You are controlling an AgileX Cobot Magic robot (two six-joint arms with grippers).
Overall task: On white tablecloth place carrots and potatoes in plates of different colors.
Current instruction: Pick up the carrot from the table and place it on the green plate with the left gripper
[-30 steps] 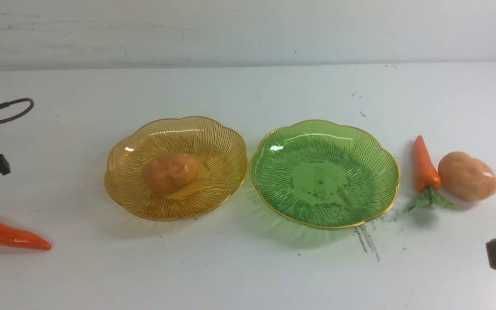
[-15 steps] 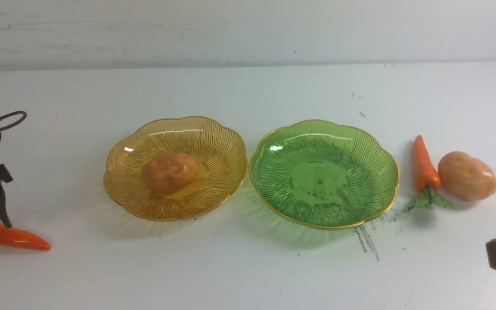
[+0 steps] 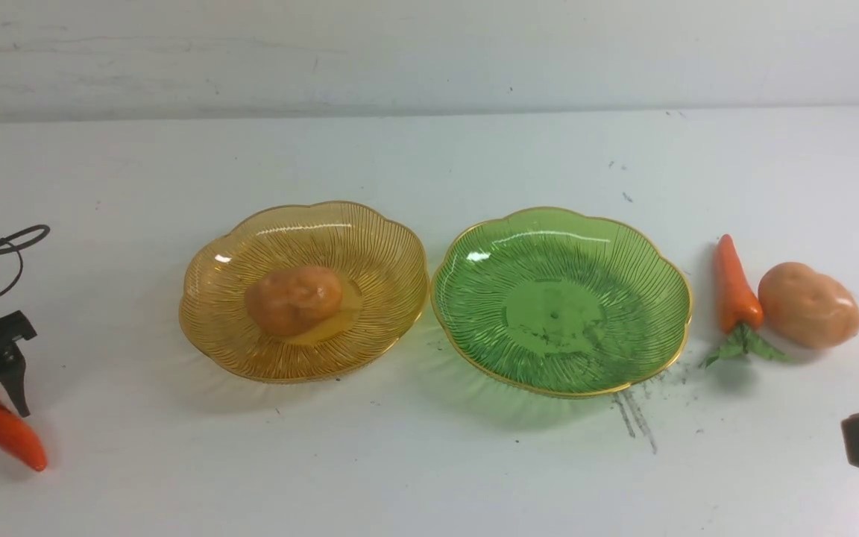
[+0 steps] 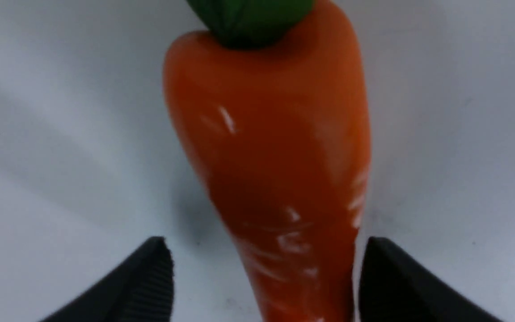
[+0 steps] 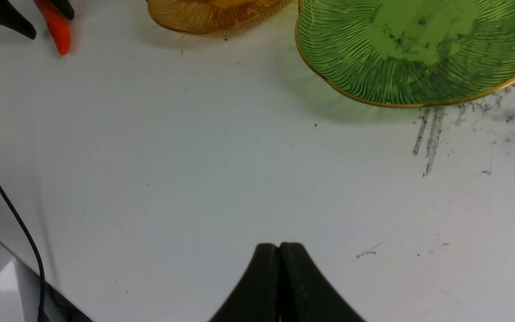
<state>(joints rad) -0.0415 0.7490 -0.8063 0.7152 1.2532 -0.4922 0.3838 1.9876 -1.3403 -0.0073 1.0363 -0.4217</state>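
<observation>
left carrot [image 3: 1,429]: on white tablecloth [image 3: 429,470] at table's left edge, toward near-left corner; slanted, tip toward near edge; leafy end hidden behind left pincer in front view; outside both plates.
left pincer [image 4: 264,255]: almost fully open, straddling left carrot; one finger [image 4: 396,281] against or just beside carrot's flank, other finger [image 4: 148,281] apart with cloth showing between; no clamp seen.
right carrot [image 3: 734,287]: near table's right edge, just beside green plate's rim; tip toward far edge, green leaves toward near edge.
loose potato [image 3: 810,304]: on cloth between right carrot and right edge; just beside the carrot, contact unclear.
plated potato [image 3: 295,300]: lying in middle of amber plate.
amber plate [image 3: 385,246]: mid-table, left of centre; ribbed, gold scalloped rim.
green plate [image 3: 623,261]: mid-table, right of centre; rim just beside amber plate's rim, touching or not unclear; dark smudges on its floor.
right pincer [image 5: 280,250]: closed, fingers pressed fully together, nothing between; by right edge toward near-right corner; well above cloth, not touching it.
scuff streaks [image 3: 634,418]: grey, on cloth at green plate's near side.
cable [image 3: 4,242]: black loop at left edge, far side of left pincer.
</observation>
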